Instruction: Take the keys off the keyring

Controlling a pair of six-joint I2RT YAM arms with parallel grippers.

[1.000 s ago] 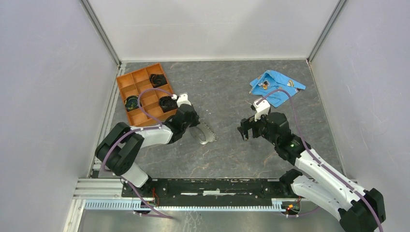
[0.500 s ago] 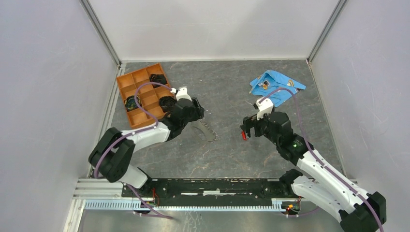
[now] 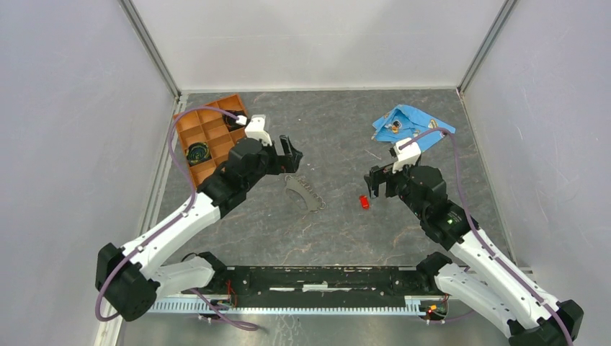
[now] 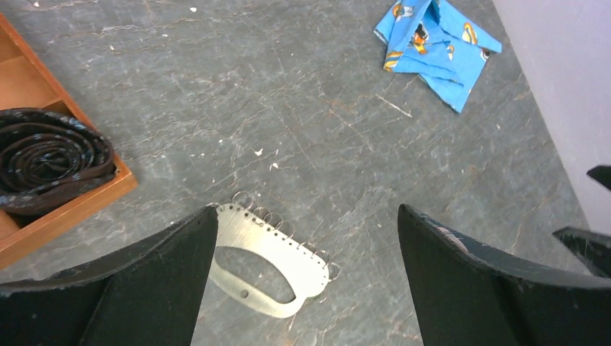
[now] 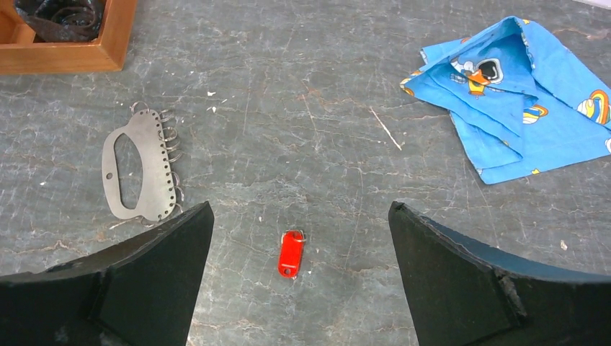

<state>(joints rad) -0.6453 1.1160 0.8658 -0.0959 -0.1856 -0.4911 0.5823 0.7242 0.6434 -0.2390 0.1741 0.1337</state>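
Observation:
One of the keys, a small red one [image 5: 290,254] [image 3: 364,202], lies alone on the grey table with a tiny wire loop at its top end. My right gripper [image 5: 300,204] [image 3: 372,183] hovers over it, open and holding nothing. Left of the key lies a flat silvery plate [image 5: 155,173] [image 4: 284,252] [image 3: 302,193]. Several thin wire keyring loops [image 4: 277,222] sit along one of its edges. My left gripper [image 4: 307,209] [image 3: 290,153] hangs open above the plate, apart from it, nothing between its fingers.
An orange compartment tray [image 3: 209,137] [image 4: 86,209] with black coiled rings [image 4: 50,158] stands at the back left. A crumpled blue printed cloth [image 3: 411,130] [image 5: 519,101] lies at the back right. White walls enclose the table on three sides.
My left gripper has opened and lifted up and back off the plate. My right gripper has drawn back slightly, uncovering the red key on the table.

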